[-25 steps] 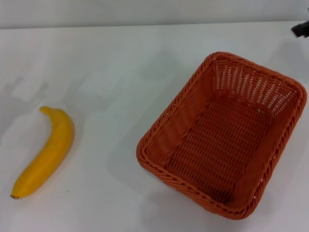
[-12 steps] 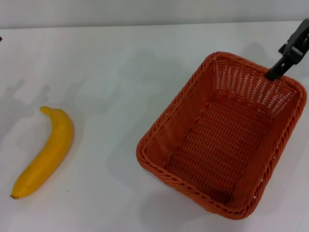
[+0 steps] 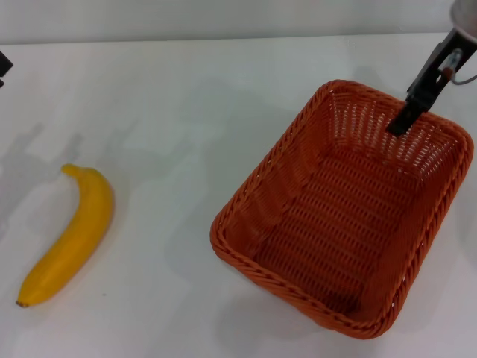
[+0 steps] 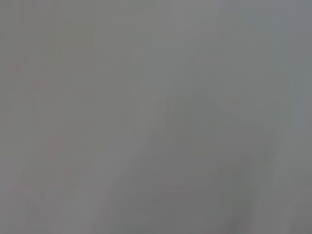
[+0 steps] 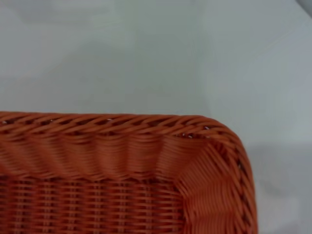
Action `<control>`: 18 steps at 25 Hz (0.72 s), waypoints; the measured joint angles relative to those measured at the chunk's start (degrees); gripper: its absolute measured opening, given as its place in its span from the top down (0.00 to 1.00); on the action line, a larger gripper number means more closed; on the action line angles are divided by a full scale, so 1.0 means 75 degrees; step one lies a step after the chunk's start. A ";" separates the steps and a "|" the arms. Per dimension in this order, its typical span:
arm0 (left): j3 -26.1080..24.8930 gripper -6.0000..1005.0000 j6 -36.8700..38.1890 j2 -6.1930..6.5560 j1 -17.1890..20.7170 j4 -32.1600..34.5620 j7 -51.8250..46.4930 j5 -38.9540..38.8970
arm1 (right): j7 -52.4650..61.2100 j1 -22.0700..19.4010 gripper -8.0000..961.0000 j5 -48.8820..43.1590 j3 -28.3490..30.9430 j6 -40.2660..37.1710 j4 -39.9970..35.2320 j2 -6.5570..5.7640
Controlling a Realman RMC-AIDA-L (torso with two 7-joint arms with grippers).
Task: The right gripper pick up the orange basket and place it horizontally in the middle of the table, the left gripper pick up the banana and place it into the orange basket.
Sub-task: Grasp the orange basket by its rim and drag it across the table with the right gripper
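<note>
Basket (image 3: 346, 216): orange woven, sits on the tabletop right of centre, nearest to the robot. Turned at an angle, one corner toward the near edge, long axis running away toward the far right. Nothing inside it. Right wrist view shows one rounded corner of its braided rim (image 5: 204, 127) with bare white surface beyond.
Banana (image 3: 71, 235): yellow, lying flat on the left side, well apart from the basket. Dark tip at the near end, stem end pointing away from the robot. Not touched by either arm.
Tabletop (image 3: 186, 127): plain white, soft shadows on the left half around the banana and on the far side.
Right tool (image 3: 400, 125): enters from the far right corner, slanted down over the basket's far end. Dark fingertip sits over the inner side of the far wall, just below the rim. Only one slim finger visible with a small wire on the grey arm above it; whether it touches the weave is unclear, and I cannot tell if it is released or clenched.
Left tool (image 3: 4, 66): only a small dark piece at the far left edge of the head view, well away from the banana. State: cannot tell. Left wrist view is a blank grey field, nothing identifiable.
</note>
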 joint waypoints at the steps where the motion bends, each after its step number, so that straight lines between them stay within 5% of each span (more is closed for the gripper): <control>1: 0.0000 0.13 0.0000 0.0000 0.0000 0.0012 0.0003 0.0000 | -0.0031 0.0088 0.12 -0.0043 -0.0027 -0.0060 0.0202 0.0020; 9: 0.0006 0.13 -0.0015 0.0000 -0.0022 0.0128 0.0160 0.0000 | -0.0016 0.0325 0.12 -0.0301 -0.0626 -0.0857 0.0899 0.0208; 18: -0.0004 0.13 -0.0067 0.0002 -0.0040 0.0175 0.0206 -0.0004 | -0.0034 0.0509 0.13 -0.0450 -0.0761 -0.1293 0.1372 0.0223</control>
